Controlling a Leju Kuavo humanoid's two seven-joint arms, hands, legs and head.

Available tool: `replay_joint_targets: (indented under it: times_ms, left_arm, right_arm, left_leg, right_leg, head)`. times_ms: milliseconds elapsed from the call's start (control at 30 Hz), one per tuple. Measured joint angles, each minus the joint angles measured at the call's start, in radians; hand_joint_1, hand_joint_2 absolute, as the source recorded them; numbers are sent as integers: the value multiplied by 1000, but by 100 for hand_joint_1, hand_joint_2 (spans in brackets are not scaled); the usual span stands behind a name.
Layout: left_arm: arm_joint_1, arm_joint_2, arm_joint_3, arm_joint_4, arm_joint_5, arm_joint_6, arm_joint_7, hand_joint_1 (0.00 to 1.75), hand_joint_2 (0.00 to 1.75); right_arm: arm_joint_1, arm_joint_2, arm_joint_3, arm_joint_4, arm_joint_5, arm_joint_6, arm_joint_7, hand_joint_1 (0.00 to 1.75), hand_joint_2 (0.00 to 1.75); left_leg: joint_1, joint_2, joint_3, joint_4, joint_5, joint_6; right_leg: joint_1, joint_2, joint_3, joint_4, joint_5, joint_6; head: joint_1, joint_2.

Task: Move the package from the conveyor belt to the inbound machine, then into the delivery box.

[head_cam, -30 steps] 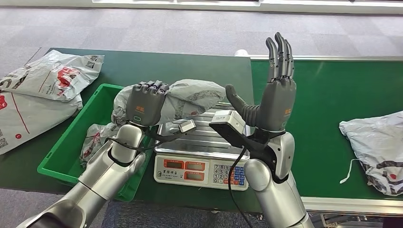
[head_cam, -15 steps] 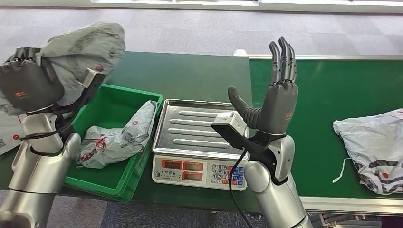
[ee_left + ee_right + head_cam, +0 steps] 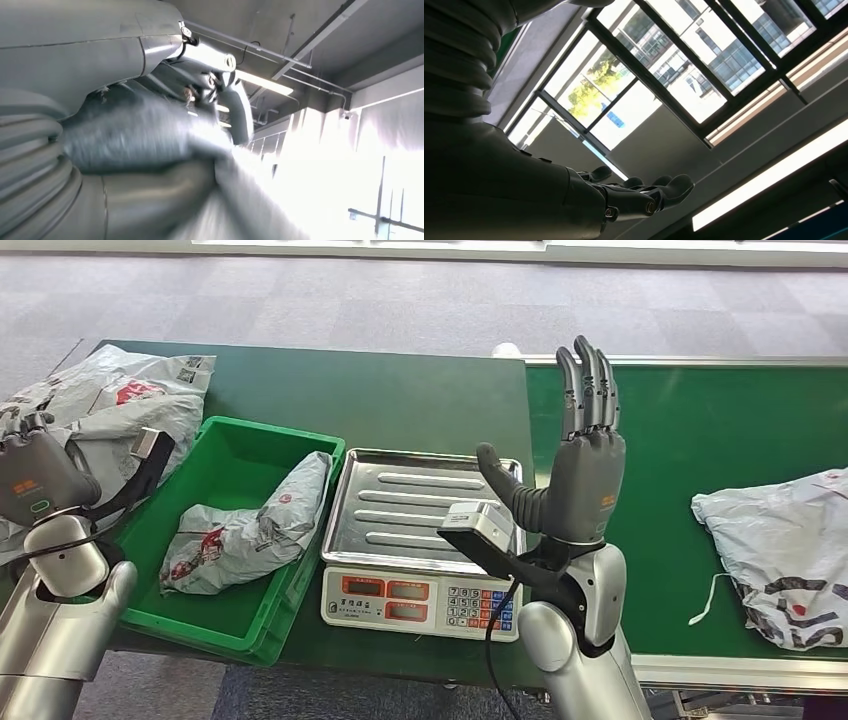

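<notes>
Left robot hand [image 3: 35, 480], swung out past the green plastic delivery box [image 3: 228, 458], now has let go of the crumpled grey plastic package [image 3: 110, 415] on the pile of bags on the worktop. Right robot hand [image 3: 585, 465] remains spread, upright.

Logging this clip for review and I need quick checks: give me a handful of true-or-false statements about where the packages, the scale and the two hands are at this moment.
1. The steel tray of the white electronic scale is bare. True.
2. The green plastic crate holds one grey plastic mailer bag. True.
3. The right hand grips a package. False: it is raised, fingers straight, holding nothing.
4. The left hand hangs over the scale. False: it is at the far left, beside the crate, against the grey bags lying on the dark green table.
5. A grey mailer bag lies on the green conveyor belt. True.
</notes>
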Motion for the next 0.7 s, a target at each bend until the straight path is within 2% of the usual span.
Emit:
replay_joint_targets:
  times_ms: [67,200,533,600,700]
  left_arm:
    - [2,-1,10,0,0,-1,-1,0,175]
    - [3,-1,20,0,0,-2,-2,0,0]
    - [6,-27,53,2,0,94,-50,0,0]
    - [9,-43,74,-10,0,136,-114,0,0]
    - [17,-87,138,-46,13,210,-285,0,0]
  right_arm:
    - [3,0,0,-4,-1,3,-1,0,175]
    - [4,0,0,-6,-3,4,-1,0,175]
    - [4,5,0,-6,1,-8,-1,0,175]
    - [4,5,-1,-6,-1,-12,-1,0,175]
    - [4,5,-3,-5,-5,-18,-1,0,175]
  left_leg:
    - [0,0,0,0,0,0]
    - [0,0,0,0,0,0]
    - [0,0,1,0,0,0]
    - [0,0,1,0,0,0]
    - [0,0,1,0,0,0]
  right_leg:
    - [0,0,0,0,0,0]
    - [1,0,0,0,0,0]
    - [1,0,0,0,0,0]
    - [1,0,0,0,0,0]
    - [0,0,0,0,0,0]
  head:
    - [0,0]
    - [0,0]
    - [0,0]
    - [0,0]
    - [0,0]
